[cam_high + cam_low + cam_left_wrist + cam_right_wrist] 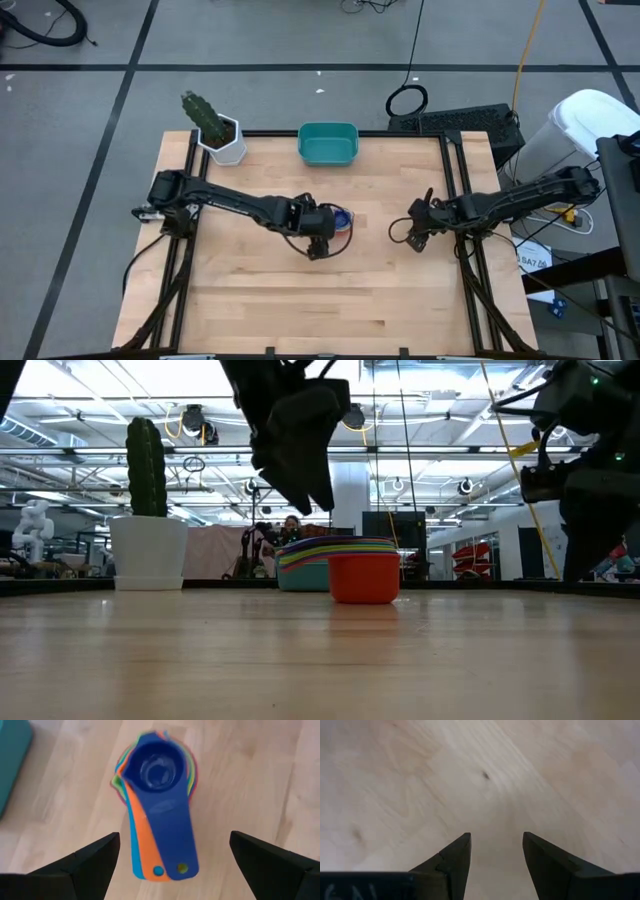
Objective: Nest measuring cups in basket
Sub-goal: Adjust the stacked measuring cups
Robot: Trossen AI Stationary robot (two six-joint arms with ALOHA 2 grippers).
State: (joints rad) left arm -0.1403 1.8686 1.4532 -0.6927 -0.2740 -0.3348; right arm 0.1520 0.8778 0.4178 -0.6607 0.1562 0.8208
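Observation:
The measuring cups [160, 795] stand nested in one stack on the table, with a dark blue cup on top and orange, light blue, green and red ones below. Their flat handles [165, 850] are fanned together. The stack also shows near the table's middle [343, 220] and with the red cup in front [362, 575]. My left gripper [175, 837] hovers open above the stack, one finger on each side of the handles, touching nothing. My right gripper [496, 837] is open over bare wood on the table's right [418, 225]. The teal basket [328, 143] rests at the far edge.
A white pot with a cactus-like plant [222, 135] stands at the far left corner, beside the basket. The basket's teal wall [10, 760] shows at the edge of the left wrist view. Bare wood lies between the stack and the basket.

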